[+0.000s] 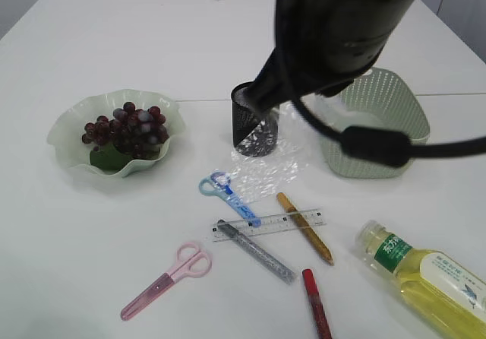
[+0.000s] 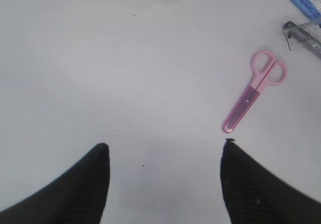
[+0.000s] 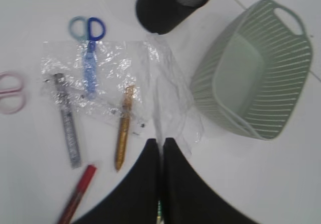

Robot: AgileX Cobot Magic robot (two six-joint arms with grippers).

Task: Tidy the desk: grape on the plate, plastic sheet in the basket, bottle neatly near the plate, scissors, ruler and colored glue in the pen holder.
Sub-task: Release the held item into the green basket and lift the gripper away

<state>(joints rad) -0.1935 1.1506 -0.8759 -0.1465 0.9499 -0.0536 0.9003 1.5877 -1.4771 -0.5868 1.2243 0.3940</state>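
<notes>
Only the dark grapes (image 1: 125,128) sit on the wavy green plate (image 1: 64,130); the right gripper (image 3: 161,143), clenched, seemingly pinches the clear plastic sheet (image 3: 165,91) beside the empty green basket (image 3: 281,83), left gripper (image 2: 163,153) released near the pink scissors (image 2: 256,88).

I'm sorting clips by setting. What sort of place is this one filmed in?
Probably an indoor desk or lab tabletop staged for tidying: a plain white table with stationery such as pink scissors, a ruler and a mesh pen holder.

Looking like a lab test bench: plain white surface (image 1: 114,50), a robot arm (image 1: 334,27) hanging over staged stationery, pale walls behind.
</notes>
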